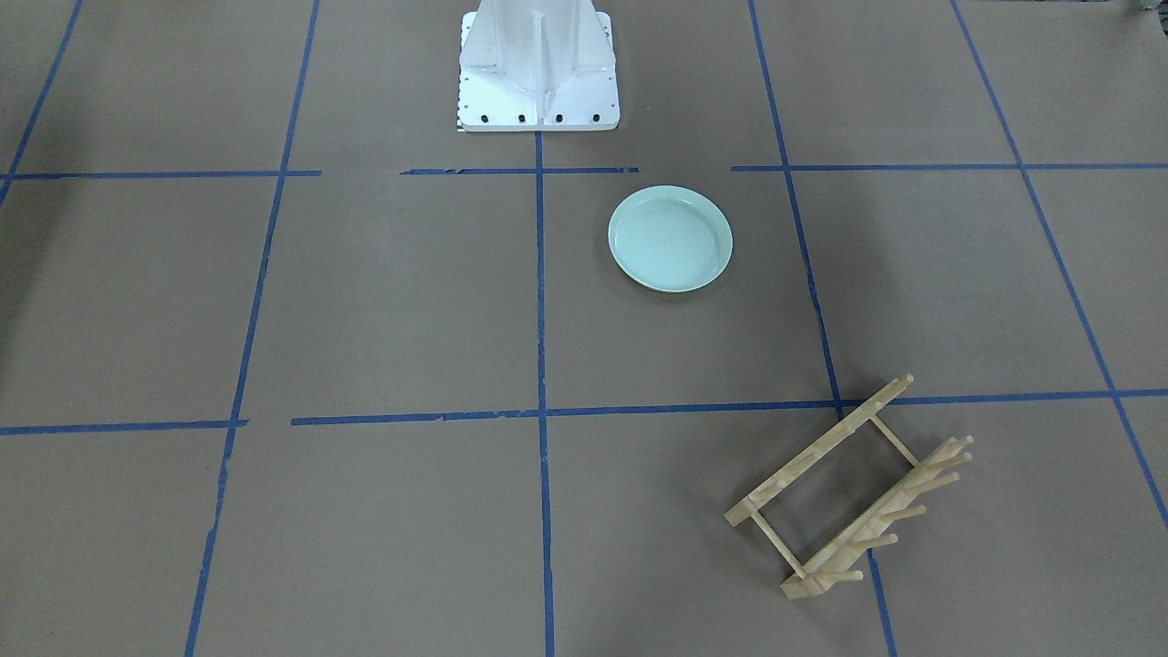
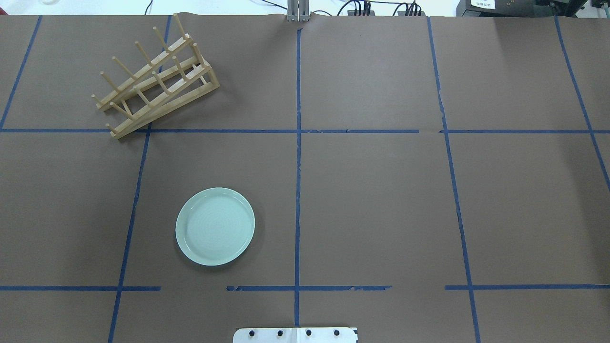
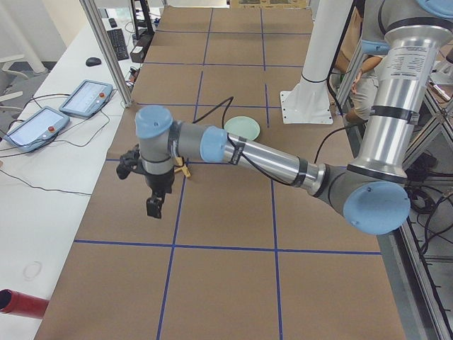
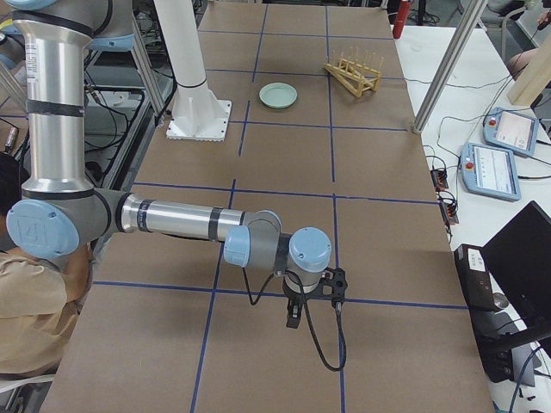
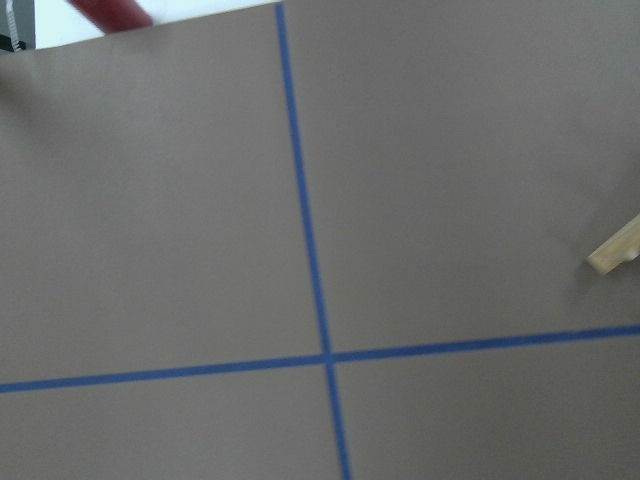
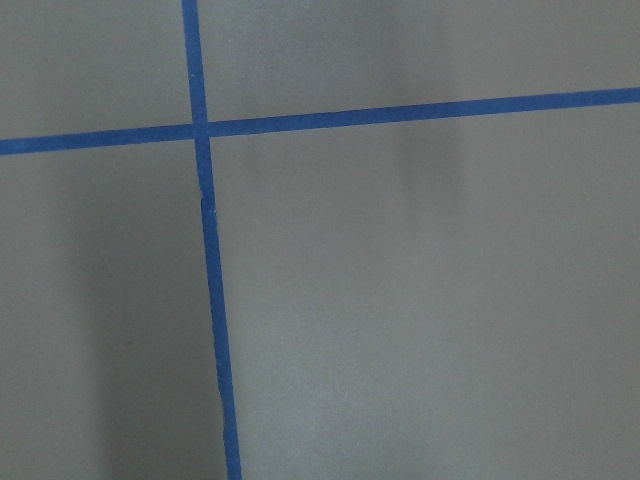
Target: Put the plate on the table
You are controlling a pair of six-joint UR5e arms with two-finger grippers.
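The plate (image 2: 215, 226) lies flat on the table (image 2: 381, 205), well apart from the wooden peg rack (image 2: 155, 78). Whether the left gripper (image 3: 154, 205) and right gripper (image 4: 294, 315) are wide or narrow cannot be told. A low-sweeping arm could nudge the plate.

My wrist camera looks straight onto the table (image 6: 430, 330), brown paper filling the whole frame. 2 blue tape lines meet at a crossing (image 6: 201, 128) in the upper left. The horizontal tape line (image 6: 420, 112) runs edge to edge, rising slightly toward the right. The vertical tape line (image 6: 215, 300) runs from top to bottom, drifting right. A soft shadow (image 6: 60, 330) darkens the left side.
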